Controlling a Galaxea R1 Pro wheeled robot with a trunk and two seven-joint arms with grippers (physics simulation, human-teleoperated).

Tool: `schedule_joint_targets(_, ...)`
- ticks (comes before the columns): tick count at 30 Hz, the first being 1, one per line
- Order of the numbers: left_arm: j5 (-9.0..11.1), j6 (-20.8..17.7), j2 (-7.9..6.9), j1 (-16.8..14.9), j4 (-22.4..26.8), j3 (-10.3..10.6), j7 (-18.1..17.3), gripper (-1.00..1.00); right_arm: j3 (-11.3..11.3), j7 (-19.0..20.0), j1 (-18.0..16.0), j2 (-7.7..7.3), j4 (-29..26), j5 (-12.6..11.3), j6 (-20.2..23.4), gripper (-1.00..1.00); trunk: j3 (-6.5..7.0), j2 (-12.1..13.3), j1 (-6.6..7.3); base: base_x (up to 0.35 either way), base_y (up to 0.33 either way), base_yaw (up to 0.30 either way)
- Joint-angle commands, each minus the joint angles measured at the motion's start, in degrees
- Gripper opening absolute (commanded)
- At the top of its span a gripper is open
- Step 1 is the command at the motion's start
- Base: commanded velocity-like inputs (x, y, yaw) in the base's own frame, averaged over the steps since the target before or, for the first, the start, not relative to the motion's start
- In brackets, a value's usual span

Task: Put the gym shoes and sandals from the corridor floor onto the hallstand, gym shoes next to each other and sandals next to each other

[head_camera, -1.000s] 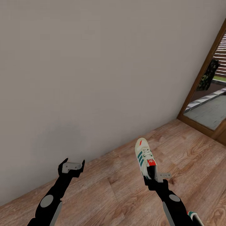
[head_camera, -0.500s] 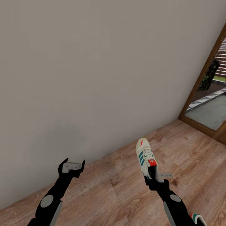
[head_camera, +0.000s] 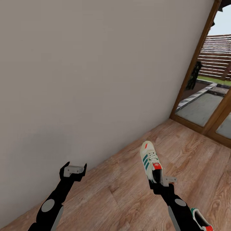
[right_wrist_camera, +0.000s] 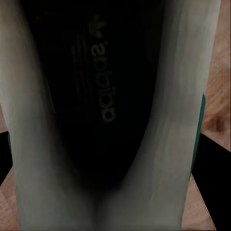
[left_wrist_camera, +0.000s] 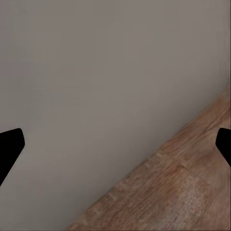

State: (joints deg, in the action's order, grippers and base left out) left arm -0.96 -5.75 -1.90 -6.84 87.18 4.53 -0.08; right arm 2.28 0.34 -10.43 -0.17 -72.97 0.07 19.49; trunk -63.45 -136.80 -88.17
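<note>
While the head view takes in both arms against a plain grey wall [head_camera: 96, 80], the right tool [head_camera: 158, 182] is closed on the heel end of a gym shoe [head_camera: 149, 159], toe pointing away toward the wall, held above the corridor floor [head_camera: 128, 192]. Cream upper, green side stripes, white laces and red tongue label read clearly from above.

Right wrist view: same gym shoe [right_wrist_camera: 159, 144] seen from the heel down into its dark interior, printed insole logo legible; cream collar walls on either side, a thin green edge at one flank, wood planks [right_wrist_camera: 216, 72] at the margins. Dark shapes at the lower corners may be the tool's fingers; contact points themselves are hidden by the shoe.

Left tool [head_camera: 73, 169] spread wide, nothing between the fingers, hanging near the base of the wall. Left wrist view: two black fingertips [left_wrist_camera: 9, 147] at opposite edges, well apart, with grey wall and a wedge of plank floor [left_wrist_camera: 183, 192] between them.

Second gym shoe [head_camera: 200, 219]: a fragment at the lower right corner of the head view, just beside the right forearm — white, green and red patches, cut off by the frame edge; whether it rests on the floor cannot be told.

Wood-framed glass door [head_camera: 205, 96] at far right; beyond it paving, a dark shrub, slatted fence, all blurred.
</note>
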Motion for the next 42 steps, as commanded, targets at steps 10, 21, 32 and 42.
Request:
schedule_joint_targets(10,-0.10,-0.31,-0.02,-0.01,0.09,0.04,-0.01,1.00,0.01,0.01,-0.03,0.00,-0.11,0.02,0.32,-1.00,0.31,-0.02,0.01,0.000,0.000,-0.287)
schedule_joint_targets(21,-0.10,-0.31,-0.04,-0.01,0.09,0.04,-0.01,1.00,0.01,0.01,-0.03,0.00,-0.14,0.02,0.31,-1.00,0.72,-0.02,0.01,0.000,0.000,-0.268)
schedule_joint_targets(32,-0.10,-0.31,-0.02,-0.01,0.09,0.04,-0.01,1.00,0.01,0.01,-0.03,-0.02,-0.16,-0.01,0.36,-1.00,0.73,-0.02,0.01,0.000,0.000,-0.089)
schedule_joint_targets(42,-0.10,-0.31,-0.02,-0.01,0.09,0.04,-0.01,1.00,0.01,0.01,-0.03,0.00,-0.16,0.01,0.33,-1.00,0.73,-0.02,0.01,0.000,0.000,-0.291)
